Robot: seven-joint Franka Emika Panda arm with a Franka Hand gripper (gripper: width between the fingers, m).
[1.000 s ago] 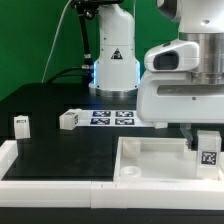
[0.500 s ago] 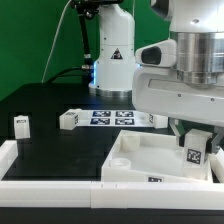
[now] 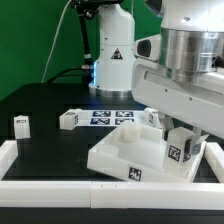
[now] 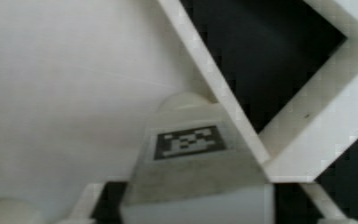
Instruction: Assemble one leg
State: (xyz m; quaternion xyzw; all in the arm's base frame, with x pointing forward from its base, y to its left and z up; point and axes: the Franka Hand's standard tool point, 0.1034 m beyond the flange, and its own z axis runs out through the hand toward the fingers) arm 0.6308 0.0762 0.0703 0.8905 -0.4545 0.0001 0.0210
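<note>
My gripper [image 3: 184, 146] is shut on the leg [image 3: 180, 150], a small white block with a square tag on its face. It holds the leg upright at the corner of the large white panel [image 3: 125, 152] on the exterior view's right. The panel lies turned askew on the black table. In the wrist view the leg [image 4: 194, 143] stands between my fingers [image 4: 92, 205] at the panel's rim [image 4: 202, 60], beside a round corner socket. I cannot tell whether the leg's foot is in the socket.
Two more tagged legs [image 3: 21, 124] [image 3: 68, 119] stand on the table at the exterior view's left. The marker board [image 3: 108, 117] lies behind the panel. A white rail [image 3: 45, 186] runs along the front edge. The robot base [image 3: 113, 62] stands at the back.
My gripper has moved toward the exterior view's left with the leg. The panel has swung round with it, from square to the table edge to clearly askew.
</note>
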